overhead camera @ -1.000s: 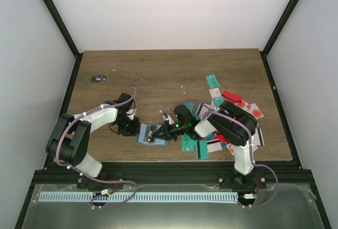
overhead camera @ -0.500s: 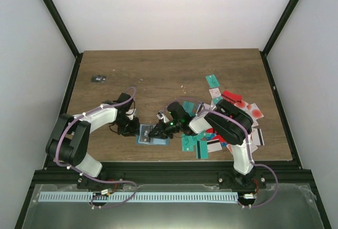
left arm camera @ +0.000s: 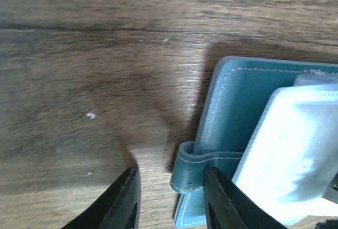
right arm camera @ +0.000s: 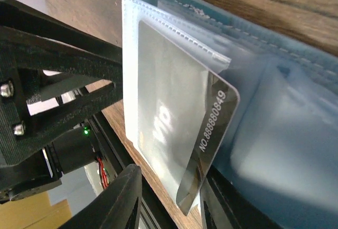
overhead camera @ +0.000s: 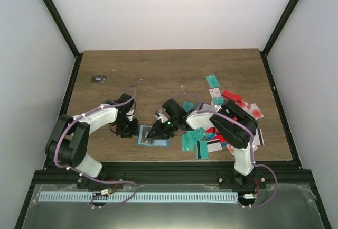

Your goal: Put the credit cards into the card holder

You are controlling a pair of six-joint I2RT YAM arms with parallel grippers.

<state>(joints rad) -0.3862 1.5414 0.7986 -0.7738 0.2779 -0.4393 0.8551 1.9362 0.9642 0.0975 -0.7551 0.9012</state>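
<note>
Straddling card [right arm camera: 182, 128], right hand [right arm camera: 168, 189] part-open

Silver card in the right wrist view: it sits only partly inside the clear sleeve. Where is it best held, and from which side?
Hold the silver card by its bare numbered end, which sticks out of the clear sleeve. Come from the sleeve's open mouth, along the card's plane, pinching both flat faces; the rest is covered by plastic.
</note>
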